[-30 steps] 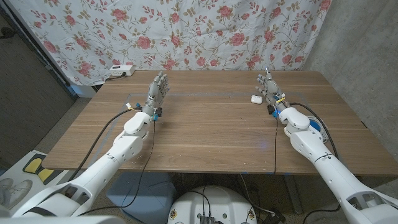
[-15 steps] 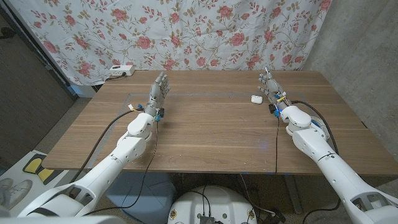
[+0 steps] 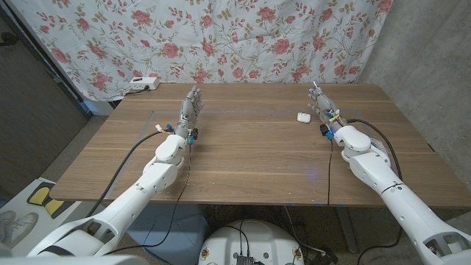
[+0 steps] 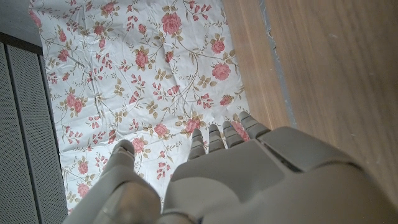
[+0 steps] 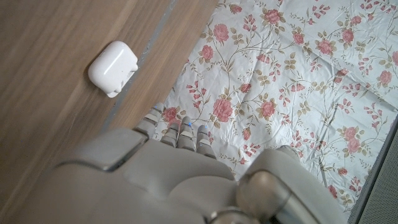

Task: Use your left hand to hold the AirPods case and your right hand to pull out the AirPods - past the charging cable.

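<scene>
The AirPods case (image 3: pixel 302 116), white and closed, lies on the wooden table (image 3: pixel 250 154) toward its far right side, held by nothing. In my right wrist view the case (image 5: pixel 112 68) rests on the wood close to a pale line across the boards, with something small and white at its lower end (too small to say what it is).

My right hand (image 3: pixel 321 103) is held level, well above the table near the case, on its right, fingers extended and gripping nothing; it does not touch the case. From the wrist, its fingertips (image 5: pixel 178 132) reach toward the flowered cloth (image 3: pixel 221 37) hung behind the table.

My left hand (image 3: pixel 190 109) is raised over the far left part of the table, well apart from the case, fingers straight and spread, empty. A white power strip (image 3: pixel 143 83) sits by the table's far left corner. Black cables (image 3: pixel 132 151) trail along both arms.
</scene>
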Motion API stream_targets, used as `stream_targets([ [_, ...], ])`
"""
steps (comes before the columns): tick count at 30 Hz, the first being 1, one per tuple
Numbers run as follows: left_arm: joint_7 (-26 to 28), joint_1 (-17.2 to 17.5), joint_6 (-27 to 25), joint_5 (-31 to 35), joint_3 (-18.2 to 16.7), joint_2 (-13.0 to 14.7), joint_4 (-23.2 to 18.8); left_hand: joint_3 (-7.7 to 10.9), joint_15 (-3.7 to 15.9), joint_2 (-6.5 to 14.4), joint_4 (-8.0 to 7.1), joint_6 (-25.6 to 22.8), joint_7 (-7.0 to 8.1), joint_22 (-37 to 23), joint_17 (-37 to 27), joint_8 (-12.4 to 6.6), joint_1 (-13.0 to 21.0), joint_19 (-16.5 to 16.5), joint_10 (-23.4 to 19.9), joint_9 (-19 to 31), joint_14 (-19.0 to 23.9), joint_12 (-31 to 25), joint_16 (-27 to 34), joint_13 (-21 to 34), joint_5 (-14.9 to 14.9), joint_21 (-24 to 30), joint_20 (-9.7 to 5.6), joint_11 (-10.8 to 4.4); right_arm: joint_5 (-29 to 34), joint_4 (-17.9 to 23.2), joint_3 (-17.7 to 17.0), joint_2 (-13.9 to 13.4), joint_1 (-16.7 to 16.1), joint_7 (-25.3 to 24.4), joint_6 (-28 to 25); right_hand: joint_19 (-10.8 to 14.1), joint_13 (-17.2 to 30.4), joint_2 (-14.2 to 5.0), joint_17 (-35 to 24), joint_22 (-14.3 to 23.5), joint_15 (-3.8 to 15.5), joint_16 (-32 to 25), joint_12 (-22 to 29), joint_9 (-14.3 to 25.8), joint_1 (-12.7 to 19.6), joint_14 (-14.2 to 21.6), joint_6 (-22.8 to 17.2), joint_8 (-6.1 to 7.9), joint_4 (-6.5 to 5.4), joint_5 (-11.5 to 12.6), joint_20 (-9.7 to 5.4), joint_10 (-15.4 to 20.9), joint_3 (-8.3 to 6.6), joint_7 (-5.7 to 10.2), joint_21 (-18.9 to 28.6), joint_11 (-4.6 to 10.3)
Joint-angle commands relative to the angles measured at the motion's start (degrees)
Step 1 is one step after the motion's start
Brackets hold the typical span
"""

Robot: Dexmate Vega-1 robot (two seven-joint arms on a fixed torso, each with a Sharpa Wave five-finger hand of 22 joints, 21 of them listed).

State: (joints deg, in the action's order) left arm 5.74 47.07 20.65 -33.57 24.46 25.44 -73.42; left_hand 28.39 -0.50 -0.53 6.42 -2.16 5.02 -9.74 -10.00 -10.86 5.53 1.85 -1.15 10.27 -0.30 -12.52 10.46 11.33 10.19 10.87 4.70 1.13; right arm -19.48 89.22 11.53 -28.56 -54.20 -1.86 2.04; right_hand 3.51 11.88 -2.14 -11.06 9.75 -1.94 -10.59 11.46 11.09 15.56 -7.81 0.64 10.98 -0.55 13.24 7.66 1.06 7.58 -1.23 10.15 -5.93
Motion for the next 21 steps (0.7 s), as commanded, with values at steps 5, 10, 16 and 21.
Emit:
stream_targets([
  [5,2.24,0.9,0.21,1.31,0.27,-1.58,-1.51,-0.06,-0.08,0.26,0.41,-0.44,-0.19,-0.3,-0.2,-0.28,0.5,0.43,-0.47,0.17,0.36,-0.24,0.32,0.09,0.36,0.36,-0.03,-0.04,2.59,2.99,1.16,-2.04,-1.66,-1.97,-0.54,-0.61,0.25,-0.08,-0.36,0.1,-0.06,-0.14,-0.02,0.08,0.67,-0.89,0.59,-0.12,0.41,-0.13,0.24,-0.47,0.04,0.09,0.18,-0.25],
  [10,-0.56,-1.2,1.97,1.63,1.02,-2.71,1.43,-0.06,-0.12,0.28,0.46,-0.71,-0.18,-0.29,-0.2,-0.35,0.54,0.53,-0.57,0.17,0.45,-0.26,0.34,0.09,0.35,0.38,-0.03,-0.12,3.09,4.38,1.5,-2.56,-2.01,-2.54,-1.28,-0.64,0.28,-0.06,-0.37,0.1,-0.14,-0.17,0.04,0.09,0.75,-1.03,0.82,-0.15,0.48,-0.19,0.23,-0.5,0.04,0.1,0.23,-0.32],
  [16,-0.63,-0.49,0.2,2.3,0.41,0.16,-2.08,-0.07,-0.14,0.31,0.52,-1.05,-0.29,-0.29,-0.2,-0.43,0.59,0.48,-0.69,0.17,0.51,-0.28,0.34,0.1,0.35,0.34,-0.12,-0.08,4.51,6.83,2.19,-2.05,-2.53,-5.67,-3.39,-0.67,0.31,-0.05,-0.38,0.1,-0.21,-0.21,0.06,0.1,0.85,-1.11,0.93,-0.13,0.56,-0.24,0.22,-0.6,0.03,0.19,0.28,-0.33],
  [21,-2.7,-0.02,-0.73,0.69,-0.55,1.68,-3.23,-0.08,-0.06,0.33,0.55,-1.16,-0.23,-0.29,-0.19,-0.43,0.61,0.53,-0.68,0.17,0.45,-0.26,0.3,0.1,0.35,0.34,-0.18,-0.04,6.28,8.17,3.1,-1.75,-2.58,-8.13,-4.82,-0.69,0.34,-0.06,-0.38,0.1,-0.22,-0.27,0.14,0.1,0.95,-1.12,1.02,-0.12,0.62,-0.28,0.28,-0.54,0.01,0.26,0.32,-0.45],
])
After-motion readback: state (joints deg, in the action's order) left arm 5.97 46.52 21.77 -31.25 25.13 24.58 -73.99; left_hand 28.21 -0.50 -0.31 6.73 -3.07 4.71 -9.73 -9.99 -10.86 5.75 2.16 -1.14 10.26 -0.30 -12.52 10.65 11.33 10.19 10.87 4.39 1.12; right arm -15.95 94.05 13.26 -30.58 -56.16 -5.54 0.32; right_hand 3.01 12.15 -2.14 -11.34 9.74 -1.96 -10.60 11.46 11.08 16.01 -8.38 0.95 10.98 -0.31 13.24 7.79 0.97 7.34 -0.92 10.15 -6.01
